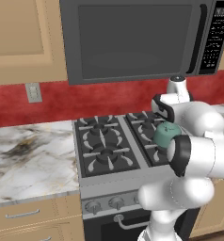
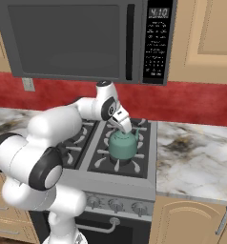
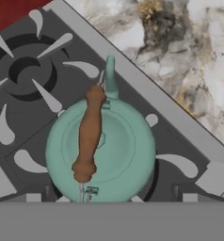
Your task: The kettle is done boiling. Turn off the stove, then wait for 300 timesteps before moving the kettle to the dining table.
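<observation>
- The arm [image 2: 53, 128] is glossy white, made of thick rounded segments.
- Dark grey to black bands and round caps mark its joints [image 1: 179, 155].
- A small grey-topped cap sits on the uppermost white link [image 1: 178, 79].
- The white hand [image 2: 121, 119] narrows to a wedge.
- No cables can be made out.
</observation>
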Motion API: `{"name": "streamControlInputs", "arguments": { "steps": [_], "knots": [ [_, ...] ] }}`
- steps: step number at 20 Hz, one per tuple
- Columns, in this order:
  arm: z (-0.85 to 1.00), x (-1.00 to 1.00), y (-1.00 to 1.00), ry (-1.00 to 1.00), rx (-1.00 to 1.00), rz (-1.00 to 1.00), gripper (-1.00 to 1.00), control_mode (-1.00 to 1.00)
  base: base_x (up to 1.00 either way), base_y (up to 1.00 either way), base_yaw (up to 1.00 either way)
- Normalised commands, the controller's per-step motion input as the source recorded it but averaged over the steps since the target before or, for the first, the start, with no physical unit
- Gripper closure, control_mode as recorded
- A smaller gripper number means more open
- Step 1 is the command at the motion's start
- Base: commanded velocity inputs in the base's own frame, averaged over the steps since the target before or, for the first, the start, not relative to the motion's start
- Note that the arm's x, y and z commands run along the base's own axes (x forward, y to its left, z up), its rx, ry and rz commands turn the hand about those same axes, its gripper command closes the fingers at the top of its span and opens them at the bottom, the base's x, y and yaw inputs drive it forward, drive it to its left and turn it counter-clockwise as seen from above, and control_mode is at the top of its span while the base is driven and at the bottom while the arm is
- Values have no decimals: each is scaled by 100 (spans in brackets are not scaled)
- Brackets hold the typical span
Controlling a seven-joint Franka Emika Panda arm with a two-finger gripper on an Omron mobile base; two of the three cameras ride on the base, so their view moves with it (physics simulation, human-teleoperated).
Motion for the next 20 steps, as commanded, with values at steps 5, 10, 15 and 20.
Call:
{"name": "streamControlInputs", "arguments": {
  "steps": [5,10,15,20],
  "knots": [
    [-5,9,0,0,0,0,-100,-100,0,0,0],
    [-5,10,0,0,0,0,-100,-100,0,0,0],
    [-4,8,0,0,0,0,-100,-100,0,0,0],
    [-6,6,0,0,0,0,-100,-100,0,0,0]
  ]
}}
